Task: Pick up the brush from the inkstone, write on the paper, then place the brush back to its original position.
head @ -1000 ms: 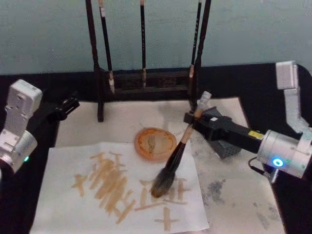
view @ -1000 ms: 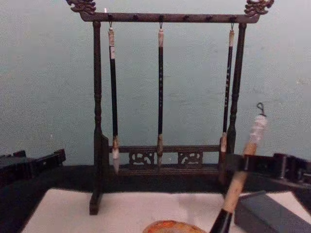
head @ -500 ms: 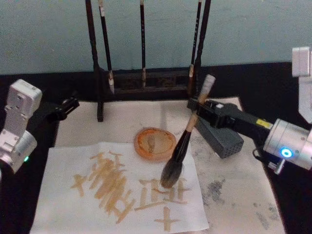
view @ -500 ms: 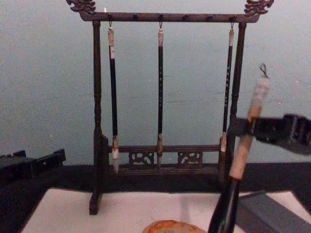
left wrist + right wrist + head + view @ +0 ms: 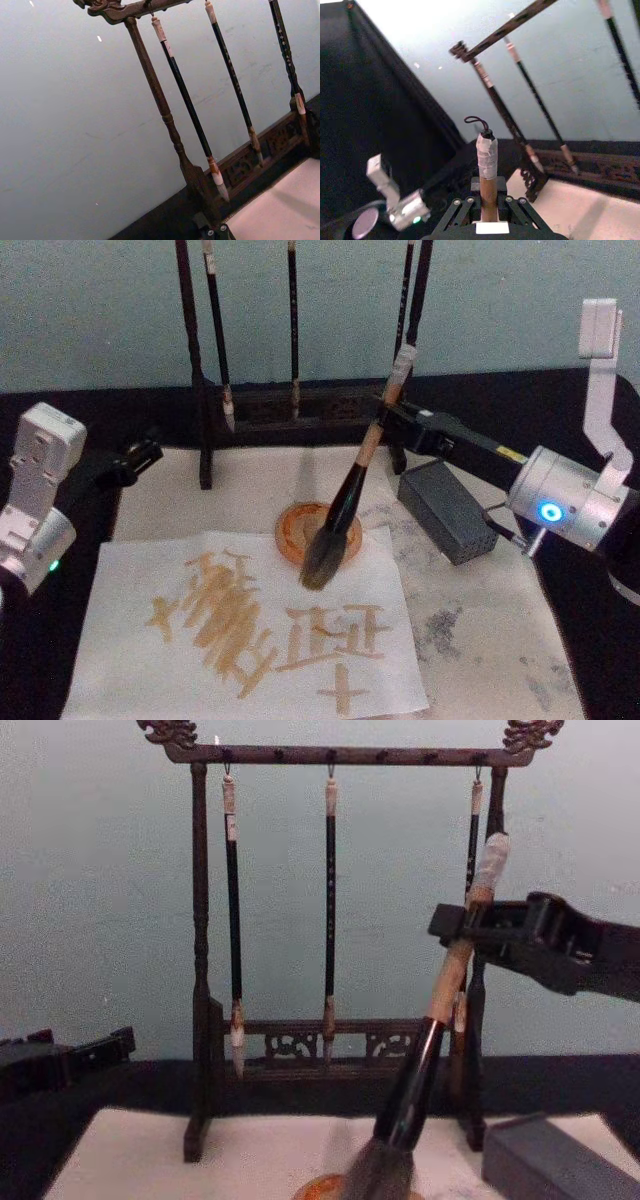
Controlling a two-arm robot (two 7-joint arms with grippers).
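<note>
Now: paper [image 5: 120, 660] flat at table front, tan strokes across it. Brush rack [image 5: 200, 920] behind, three thin brushes hanging. Right gripper [image 5: 385, 422] near inkstone [image 5: 447, 512], fingers clamped on handle of brush [image 5: 352, 485]; brush tilted, bristles over near rim of orange dish [image 5: 288, 530]. Left gripper [image 5: 140, 455] parked far left, grip unclear.

A calligraphy desk against a plain teal wall [image 5: 90, 900]: a carved wooden brush rack [image 5: 199, 920] with three hanging brushes [image 5: 330, 900] stands far on a black table [image 5: 540, 405], an ink-stained mat [image 5: 480, 630] nearer.
</note>
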